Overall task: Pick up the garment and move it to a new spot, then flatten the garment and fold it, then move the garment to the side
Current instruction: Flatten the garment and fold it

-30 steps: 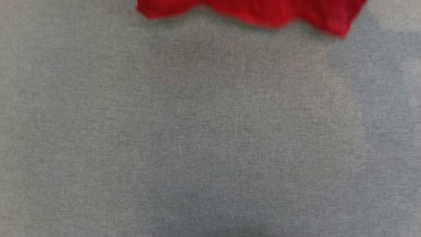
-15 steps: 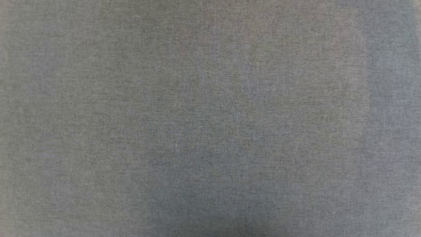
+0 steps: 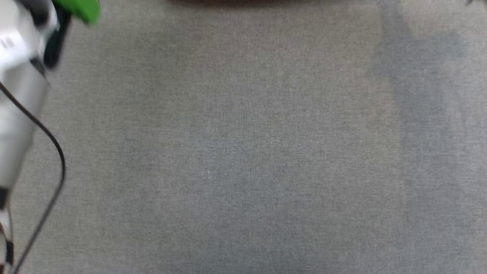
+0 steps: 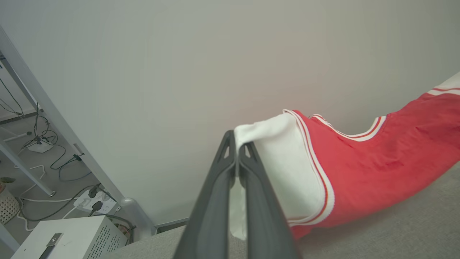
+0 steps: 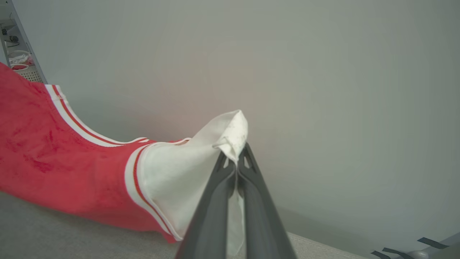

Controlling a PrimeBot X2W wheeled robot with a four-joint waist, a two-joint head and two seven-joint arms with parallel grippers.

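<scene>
The garment (image 4: 377, 162) is a red jersey with white sleeves and red-and-white striped trim. It hangs stretched between my two grippers above the grey cloth table (image 4: 395, 223). In the left wrist view my left gripper (image 4: 237, 144) is shut on the edge of one white sleeve (image 4: 284, 162). In the right wrist view my right gripper (image 5: 235, 154) is shut on the tip of the other white sleeve (image 5: 176, 180), and the red body of the garment (image 5: 54, 158) runs off to the left. Its lower edge hangs close over the table. A thin dark red strip (image 3: 243, 1) lies at the head view's top edge.
My pale left forearm (image 3: 19, 95), a black cable (image 3: 53, 152) and a green tag (image 3: 81, 9) show at the head view's left. A plain wall (image 4: 179, 72) stands behind the table. Beyond the table's left end are a metal frame (image 4: 54, 115), floor cables and a white box (image 4: 72, 233).
A second ago the garment's red hem hung at the top of the head view; it has gone up out of that view. My left forearm has come in at the left.
</scene>
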